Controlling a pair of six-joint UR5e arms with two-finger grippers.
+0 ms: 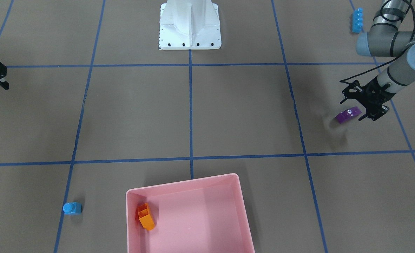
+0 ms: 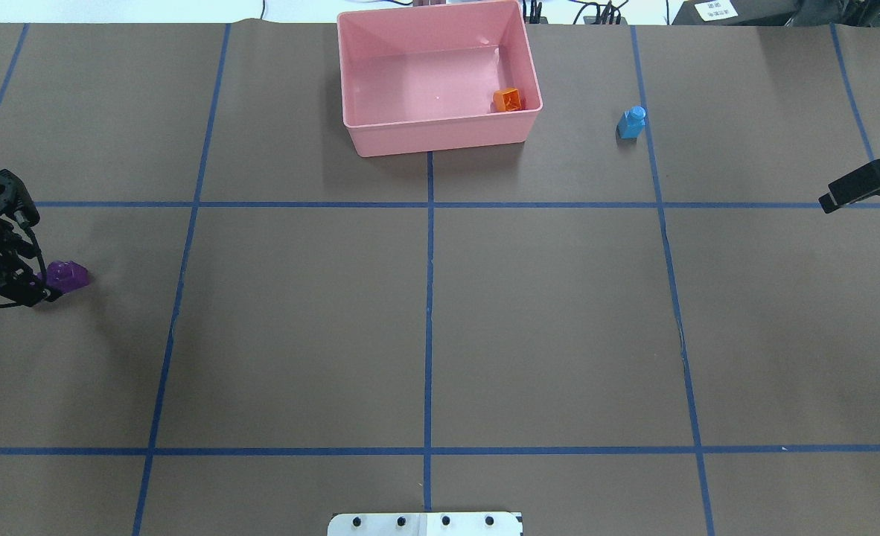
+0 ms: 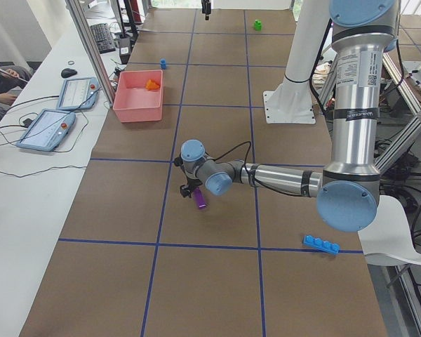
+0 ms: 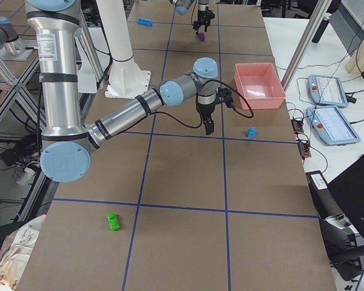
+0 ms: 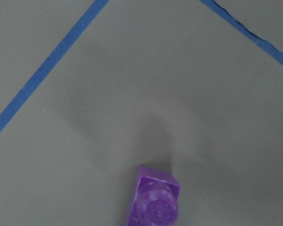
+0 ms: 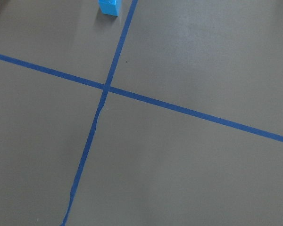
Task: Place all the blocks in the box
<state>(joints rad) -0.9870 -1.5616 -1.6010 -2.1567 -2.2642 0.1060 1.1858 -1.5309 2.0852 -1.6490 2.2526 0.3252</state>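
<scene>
Since the small purple plastic studded brick (image 5: 155,200) lies on the brown tabletop (image 2: 559,313) by the tips of my open left pincer, I judge it still to be gripped, and that is where trouble could begin. A shallow hold may let the brick pivot or slide out if I swing fast, and it would drop onto the tabletop far short of its goal. The shallow square pink plastic tray (image 2: 440,138) is well apart from me, toward the operators' side, so the carry is long and gives a loose hold plenty of chance to fail. If I travel too low, the carried brick could catch the tray's wall and be knocked free; if I let go from too high, it might bounce out over the low wall. The small orange plastic brick (image 2: 508,100) lies inside by one corner, so I would aim for the bare floor away from it. Outside, the small blue single-stud brick (image 2: 632,123) stands near the tray, the long blue four-stud brick (image 1: 357,20) lies close to my left arm, and the small green plastic brick (image 4: 113,221) sits far off on my right. My right pincer (image 2: 838,197) hangs over the tabletop's right side holding nothing that I can see; whether it stands wide or narrow I cannot tell.
</scene>
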